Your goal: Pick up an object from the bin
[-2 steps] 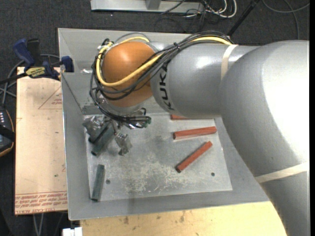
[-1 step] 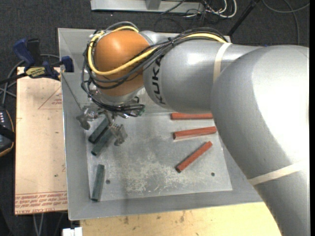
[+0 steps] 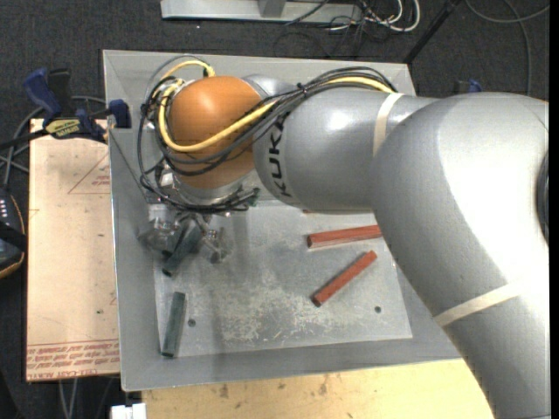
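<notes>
At left side of bin (image 3: 262,330) hand (image 3: 187,238) is down over a dark grey block (image 3: 179,256), grip state can't tell; lift looks not done yet, red sticks (image 3: 343,278) lie apart

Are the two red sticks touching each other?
Apart. The camera view shows grey bin floor between the upper red stick and the lower red stick.
</notes>
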`<state>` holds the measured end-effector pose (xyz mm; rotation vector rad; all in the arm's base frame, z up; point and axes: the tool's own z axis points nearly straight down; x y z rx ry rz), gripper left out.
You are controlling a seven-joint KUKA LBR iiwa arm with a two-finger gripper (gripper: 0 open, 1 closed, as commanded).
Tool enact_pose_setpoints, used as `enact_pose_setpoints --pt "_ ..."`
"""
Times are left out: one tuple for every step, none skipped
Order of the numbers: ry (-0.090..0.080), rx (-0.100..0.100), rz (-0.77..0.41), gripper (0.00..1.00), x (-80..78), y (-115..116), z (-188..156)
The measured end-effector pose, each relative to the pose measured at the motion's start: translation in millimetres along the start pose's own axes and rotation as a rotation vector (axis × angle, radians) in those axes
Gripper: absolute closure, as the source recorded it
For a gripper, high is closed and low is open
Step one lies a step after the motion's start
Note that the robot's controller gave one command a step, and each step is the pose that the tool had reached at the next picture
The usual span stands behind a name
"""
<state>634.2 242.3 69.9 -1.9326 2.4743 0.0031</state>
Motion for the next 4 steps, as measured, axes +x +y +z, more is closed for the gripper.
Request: enact_pose_setpoints --pt "0.000 0.001 -0.214 0.00 1.9 16 -1" --pt "-0.004 0.005 -0.213 1.00 0.9 14 -5" --pt "-0.005 0.009 -0.209 1.00 -1.5 13 -72" --pt "-0.004 0.009 -0.205 1.00 -3.6 11 -133"
